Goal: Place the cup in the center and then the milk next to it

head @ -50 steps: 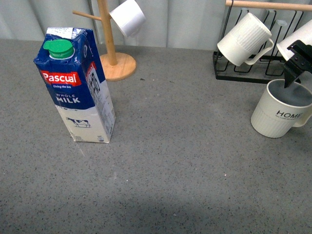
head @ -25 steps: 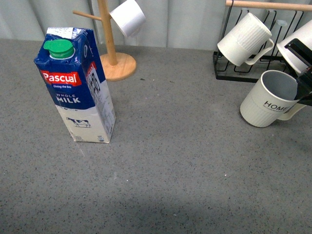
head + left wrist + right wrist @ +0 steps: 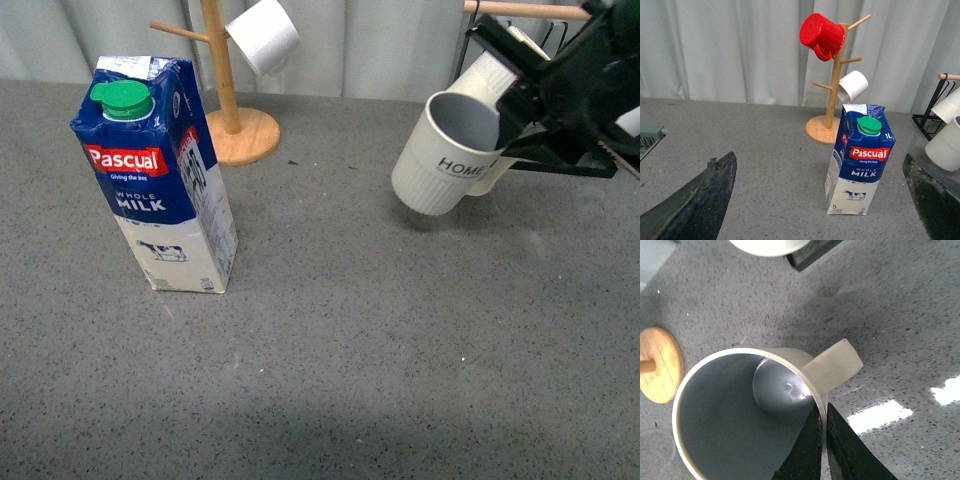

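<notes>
One cup (image 3: 432, 182) | off-white, ribbed | black HOME | grey inside

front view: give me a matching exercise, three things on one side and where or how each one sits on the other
1. cup
2. milk carton
3. small white cup

A. hanging on the wooden tree
B. tilted, gripped at its rim
C. standing upright on the table

Pairs: 1-B, 2-C, 3-A
</notes>
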You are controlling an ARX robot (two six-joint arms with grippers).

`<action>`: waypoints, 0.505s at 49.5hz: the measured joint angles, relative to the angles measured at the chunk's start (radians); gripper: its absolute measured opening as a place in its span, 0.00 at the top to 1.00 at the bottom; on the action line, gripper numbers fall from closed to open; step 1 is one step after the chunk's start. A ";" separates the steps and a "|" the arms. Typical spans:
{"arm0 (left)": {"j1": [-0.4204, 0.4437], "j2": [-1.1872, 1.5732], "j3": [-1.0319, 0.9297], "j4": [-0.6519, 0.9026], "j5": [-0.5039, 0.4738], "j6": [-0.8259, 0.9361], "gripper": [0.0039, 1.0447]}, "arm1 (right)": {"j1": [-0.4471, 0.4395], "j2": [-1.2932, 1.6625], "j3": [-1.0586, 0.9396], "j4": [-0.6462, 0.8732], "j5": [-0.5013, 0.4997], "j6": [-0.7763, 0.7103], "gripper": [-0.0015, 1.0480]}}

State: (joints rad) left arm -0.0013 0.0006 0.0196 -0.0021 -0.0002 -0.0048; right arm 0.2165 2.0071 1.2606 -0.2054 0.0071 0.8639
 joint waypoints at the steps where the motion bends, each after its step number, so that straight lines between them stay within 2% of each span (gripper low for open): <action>1: 0.000 0.000 0.000 0.000 0.000 0.000 0.06 | 0.012 0.016 0.013 -0.006 0.000 -0.002 0.99; 10: 0.000 0.000 0.000 0.000 0.000 0.000 0.06 | 0.050 0.078 0.046 -0.069 0.010 -0.027 0.99; 25: 0.000 0.000 0.000 0.000 0.000 0.000 0.06 | 0.045 0.074 0.045 -0.098 0.038 -0.063 0.99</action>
State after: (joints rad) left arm -0.0013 0.0006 0.0196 -0.0021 -0.0002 -0.0048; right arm 0.2611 2.0808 1.3060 -0.3035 0.0452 0.8013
